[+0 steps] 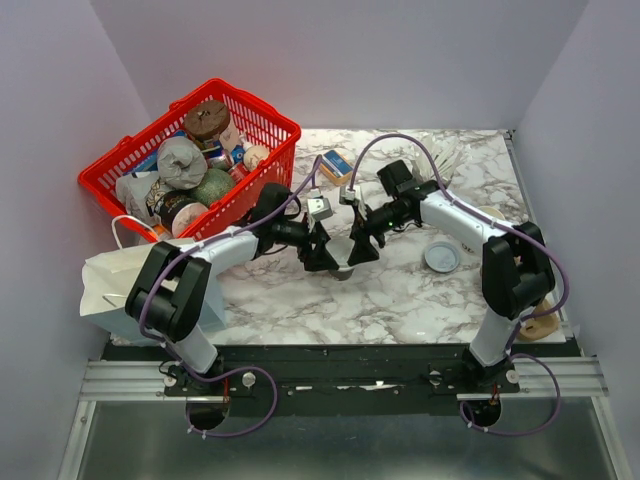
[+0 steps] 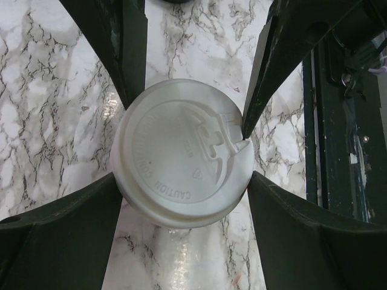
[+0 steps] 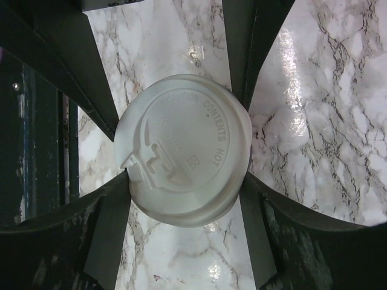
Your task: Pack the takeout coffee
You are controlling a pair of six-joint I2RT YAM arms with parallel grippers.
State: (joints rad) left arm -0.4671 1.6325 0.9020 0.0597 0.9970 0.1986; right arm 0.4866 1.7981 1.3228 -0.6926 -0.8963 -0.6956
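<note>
Left arm (image 1: pixel 215 250) and right arm (image 1: pixel 460 222): both reach inward to mid-table, wrists angled down. Left gripper (image 1: pixel 320 252) and right gripper (image 1: pixel 362 245): tips facing, close together, jaws spread wide.

takeout coffee (image 2: pixel 181 154): body hidden under lid (image 3: pixel 182 150)

Thing: takeout coffee (image 1: pixel 344 269), a small cup seen almost entirely from above.
Lid: round white plastic lid (image 2: pixel 181 160), seated on the cup, with raised lettering "CAUTION CONTENTS HOT" around its ring and a sip spout at one side.
Body: hidden under the lid in both wrist views.
Pose: upright, lid facing up.
Place: on the marble tabletop (image 1: pixel 400 290), about midway between its left and right edges, somewhat nearer the near edge than the far one.
</note>
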